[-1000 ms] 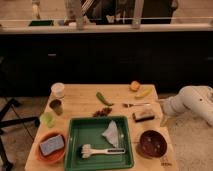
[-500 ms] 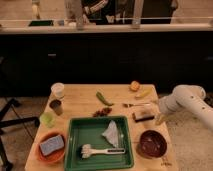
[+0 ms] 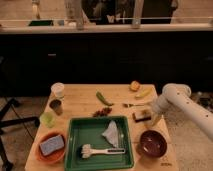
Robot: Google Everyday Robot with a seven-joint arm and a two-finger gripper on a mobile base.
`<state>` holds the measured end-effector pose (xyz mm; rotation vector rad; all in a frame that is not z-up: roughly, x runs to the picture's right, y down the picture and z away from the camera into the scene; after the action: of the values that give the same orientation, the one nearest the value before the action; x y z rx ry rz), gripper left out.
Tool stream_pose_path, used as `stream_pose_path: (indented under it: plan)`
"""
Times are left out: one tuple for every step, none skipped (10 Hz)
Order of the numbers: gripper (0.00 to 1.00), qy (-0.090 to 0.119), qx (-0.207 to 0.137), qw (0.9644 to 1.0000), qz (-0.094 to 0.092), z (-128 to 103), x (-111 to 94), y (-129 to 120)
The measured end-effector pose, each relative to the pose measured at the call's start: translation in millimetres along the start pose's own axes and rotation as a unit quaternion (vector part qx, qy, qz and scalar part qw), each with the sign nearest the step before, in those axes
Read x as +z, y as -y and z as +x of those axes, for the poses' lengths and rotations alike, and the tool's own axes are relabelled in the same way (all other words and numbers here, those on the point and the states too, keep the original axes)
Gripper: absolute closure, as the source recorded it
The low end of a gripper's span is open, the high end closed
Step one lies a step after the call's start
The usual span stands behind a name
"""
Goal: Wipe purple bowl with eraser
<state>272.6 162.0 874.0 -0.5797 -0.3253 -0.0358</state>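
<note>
Counter (image 3: 80, 102): pale wood; it carries the tray and everything else listed here.
Arm (image 3: 186, 104): white, comes in from the right of the tray and bends down over the counter's right edge.
Tray (image 3: 73, 145): green, rectangular, at the front middle of the counter; the landmark for every place below.
Orange bowl (image 3: 42, 153): just left of the tray, at the front left corner of the counter.
Purple bowl (image 3: 151, 144): just right of the tray, level with its front half; dark and glossy, upright, nothing in it.
Cloth (image 3: 113, 134): pale and crumpled, inside the tray towards its right side.
Brush (image 3: 102, 151): white, lying flat inside the tray along its front wall, head to the left.
Sponge (image 3: 51, 144): blue-grey block, left of the tray, lying in the orange bowl.
Claw (image 3: 153, 119): behind the tray's right rear corner and a little further right, low over the counter; jaws wide, holding nothing.
Eraser (image 3: 142, 115): just behind the tray's right rear corner, flat on the counter, pale top up, just left of the claw; whether they touch cannot be told.
Pepper (image 3: 103, 98): green, behind the tray's middle.
White cup (image 3: 58, 89): behind the tray's left rear corner, far back.
Metal cup (image 3: 55, 106): behind and left of the tray, nearer than the white cup.
Fork (image 3: 131, 105): behind the tray's right side, beyond the eraser.
</note>
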Motion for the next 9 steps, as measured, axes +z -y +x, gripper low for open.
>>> stream_pose_path:
  plan:
    - [0.29, 0.001, -0.002, 1.0, -0.007, 0, 3, 2]
    - [0.39, 0.001, -0.005, 0.9999, -0.014, 0, 6, 3]
    - [0.47, 0.002, -0.007, 0.9998, -0.018, 0, 8, 3]
    - [0.59, 0.002, -0.009, 0.9998, -0.019, 0, 10, 4]
    - [0.69, 0.003, -0.01, 0.9997, -0.022, 0, 11, 3]
    - [0.77, 0.003, -0.01, 0.9997, -0.023, 0, 11, 3]
    - [0.86, 0.003, -0.011, 0.9997, -0.022, 1, 11, 2]
    - [0.9, 0.002, -0.009, 0.9998, -0.02, 4, 7, 0]
    - [0.9, 0.001, -0.005, 1.0, -0.004, 8, -5, 1]
